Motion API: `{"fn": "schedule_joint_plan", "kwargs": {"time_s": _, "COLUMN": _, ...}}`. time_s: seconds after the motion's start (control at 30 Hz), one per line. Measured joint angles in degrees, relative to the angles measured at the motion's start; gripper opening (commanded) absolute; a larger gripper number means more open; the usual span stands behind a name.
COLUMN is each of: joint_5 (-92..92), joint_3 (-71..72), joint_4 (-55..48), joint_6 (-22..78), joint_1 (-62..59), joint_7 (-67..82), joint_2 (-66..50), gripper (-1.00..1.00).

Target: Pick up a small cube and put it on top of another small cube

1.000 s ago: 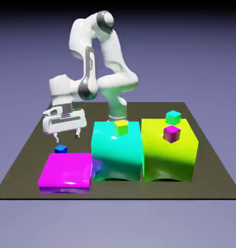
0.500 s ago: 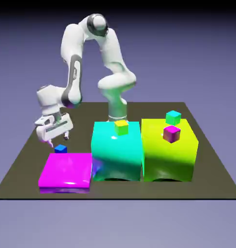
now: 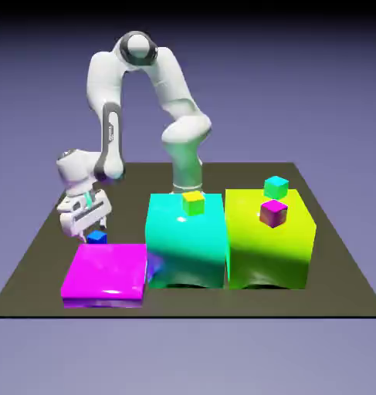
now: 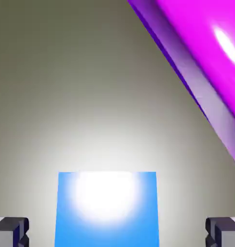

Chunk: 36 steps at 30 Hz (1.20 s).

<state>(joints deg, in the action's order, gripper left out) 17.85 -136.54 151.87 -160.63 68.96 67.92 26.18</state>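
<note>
The hand (image 4: 117,232) was open, its two tips spread wide with the small blue cube (image 4: 107,212) showing between them and bare counter visible on either side of it. In the exterior view the cube sat on the dark counter (image 3: 330,270), just behind the flat magenta block (image 3: 106,270), which hid its lower part. Nothing was gripped.

The gap beside the cube looked uneven in the hand view: a little narrower toward the picture's left tip than toward the right one. If the hand closed like that, one tip would probably meet the cube first and push it sideways or twist it before the other caught up. The magenta block was the nearer worry. Its edge ran slantwise close by, and a tip that swung toward it on the way down could have knocked it or jammed against it. Stopping too high would have caught only the cube's top, with a slip likely on the lift.

Later trouble lay in the placing. The yellow cube (image 3: 193,203) stood on the big teal block (image 3: 186,247), and the small teal cube (image 3: 276,187) and small magenta cube (image 3: 273,213) were on the yellow-green block (image 3: 268,251). Any low carry across risked clipping those tall blocks.
</note>
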Motion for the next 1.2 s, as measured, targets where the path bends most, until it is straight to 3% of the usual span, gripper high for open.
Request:
{"fn": "schedule_joint_plan", "kwargs": {"time_s": 0.03, "joint_5": 1.2, "joint_3": -2.1, "joint_4": -0.1, "joint_6": -0.9, "joint_1": 1.9, "joint_7": -0.8, "joint_2": 1.0, "gripper": 0.00}}
{"fn": "schedule_joint_plan", "kwargs": {"time_s": 0.07, "joint_5": 1.7, "joint_3": -2.9, "joint_4": -0.2, "joint_6": -1.3, "joint_1": 2.6, "joint_7": -1.2, "joint_2": 1.3, "gripper": -1.00}}
{"fn": "schedule_joint_plan", "kwargs": {"time_s": 0.5, "joint_5": -11.8, "joint_3": 19.9, "joint_4": 1.4, "joint_6": 9.0, "joint_1": -17.8, "joint_7": 8.0, "joint_2": -9.2, "gripper": -1.00}}
{"fn": "schedule_joint_plan", "kwargs": {"time_s": 1.2, "joint_5": -12.7, "joint_3": 63.5, "joint_4": -13.9, "joint_6": 25.7, "joint_1": -11.3, "joint_7": -13.4, "joint_2": -8.2, "gripper": -1.00}}
